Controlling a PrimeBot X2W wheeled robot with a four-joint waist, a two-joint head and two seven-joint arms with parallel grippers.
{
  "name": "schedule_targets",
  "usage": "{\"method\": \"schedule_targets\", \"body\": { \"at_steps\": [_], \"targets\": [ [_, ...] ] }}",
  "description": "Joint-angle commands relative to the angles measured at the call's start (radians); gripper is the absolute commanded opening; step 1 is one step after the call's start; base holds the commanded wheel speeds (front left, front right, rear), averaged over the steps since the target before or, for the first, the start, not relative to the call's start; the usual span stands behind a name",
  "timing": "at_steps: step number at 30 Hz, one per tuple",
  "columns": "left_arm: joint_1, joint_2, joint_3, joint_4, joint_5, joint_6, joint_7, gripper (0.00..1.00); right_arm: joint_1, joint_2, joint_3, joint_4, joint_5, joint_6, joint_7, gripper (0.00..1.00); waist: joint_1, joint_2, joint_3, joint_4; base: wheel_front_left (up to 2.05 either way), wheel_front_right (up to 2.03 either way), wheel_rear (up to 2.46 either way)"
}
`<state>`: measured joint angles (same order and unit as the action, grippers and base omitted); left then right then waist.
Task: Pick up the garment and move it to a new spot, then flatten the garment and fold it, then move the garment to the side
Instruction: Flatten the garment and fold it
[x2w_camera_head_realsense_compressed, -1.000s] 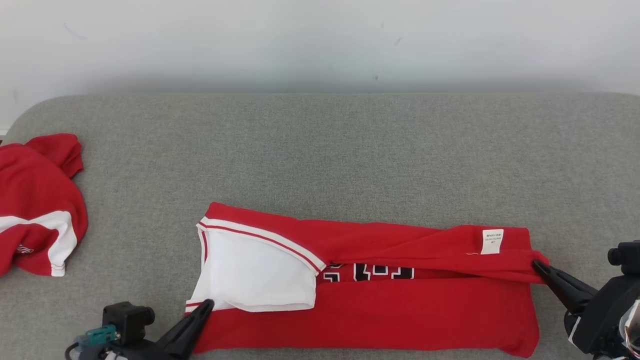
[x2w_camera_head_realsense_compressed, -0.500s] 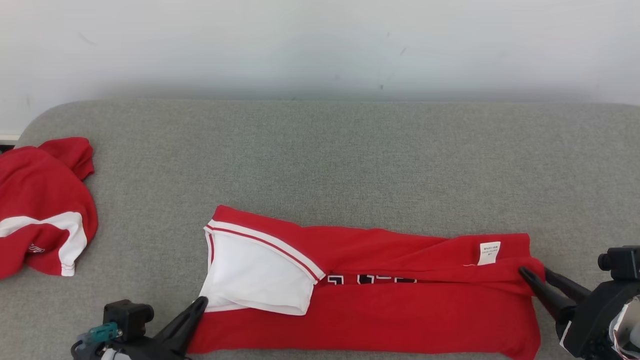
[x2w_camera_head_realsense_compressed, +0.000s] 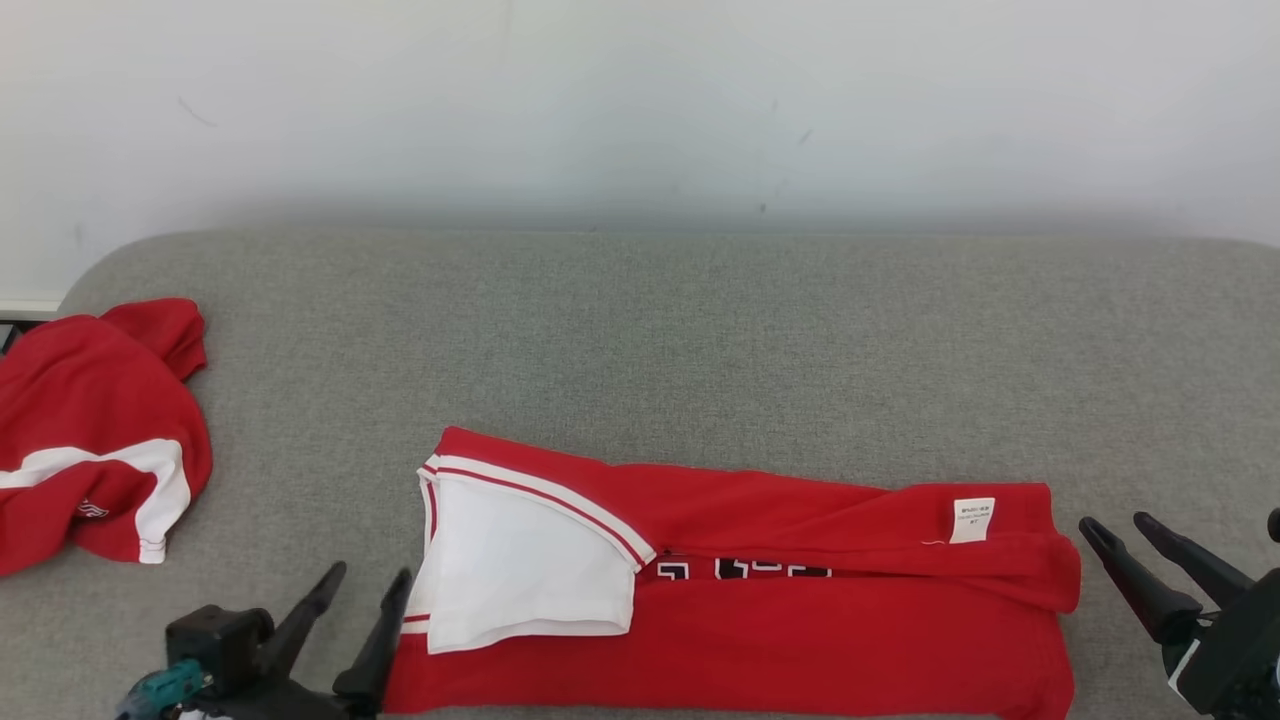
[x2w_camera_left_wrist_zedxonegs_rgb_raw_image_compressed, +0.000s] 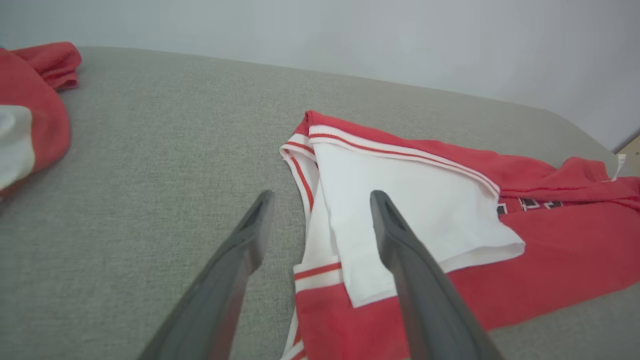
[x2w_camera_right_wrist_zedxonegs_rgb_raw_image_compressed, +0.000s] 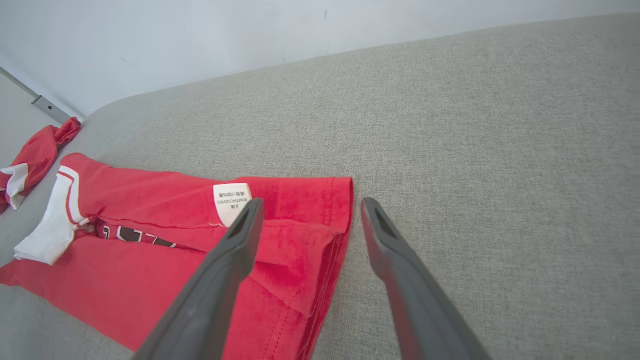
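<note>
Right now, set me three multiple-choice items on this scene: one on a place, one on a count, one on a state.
1. Where on the folded red garment is the white care label?
A) near its right end
B) at its middle
C) near its left end

2. How many red garments lie on the grey surface?
A) one
B) two
C) three

3. How do the left gripper and the right gripper stand?
A) both shut on cloth
B) left shut, right open
C) both open

Answers:
1 A, the label sits by the right-hand hem.
2 B, the folded one lies in the middle and a crumpled garment at the far left.
3 C, each pair of fingers stands apart, clamping nothing.
</note>
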<state>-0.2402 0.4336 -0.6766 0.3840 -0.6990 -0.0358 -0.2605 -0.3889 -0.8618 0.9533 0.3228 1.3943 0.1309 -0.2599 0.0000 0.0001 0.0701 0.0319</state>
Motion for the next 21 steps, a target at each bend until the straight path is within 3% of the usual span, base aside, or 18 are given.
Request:
{"method": "schedule_targets", "body": {
  "at_steps": [1, 15, 21],
  "targets": [
    [0.019, -0.003, 0.021, -0.013, 0.017, 0.008, -0.006, 1.0, 0.016, 0.003, -0.017, 0.002, -0.017, -0.001, -0.006, 1.0, 0.0, -0.0001, -0.005, 0.001, 0.0, 0.0, 0.0],
    [0.162, -0.068, 0.291, -0.205, 0.212, 0.095, -0.006, 1.0, 0.143, 0.088, -0.176, 0.089, -0.143, -0.001, -0.006, 1.0, 0.0, -0.0001, -0.039, 0.015, 0.0, 0.0, 0.0],
    [0.219, -0.063, 0.385, -0.265, 0.272, 0.132, -0.006, 1.0, 0.178, 0.129, -0.229, 0.117, -0.18, -0.001, -0.006, 1.0, 0.0, -0.0001, -0.044, 0.02, 0.0, 0.0, 0.0]
  ]
}}
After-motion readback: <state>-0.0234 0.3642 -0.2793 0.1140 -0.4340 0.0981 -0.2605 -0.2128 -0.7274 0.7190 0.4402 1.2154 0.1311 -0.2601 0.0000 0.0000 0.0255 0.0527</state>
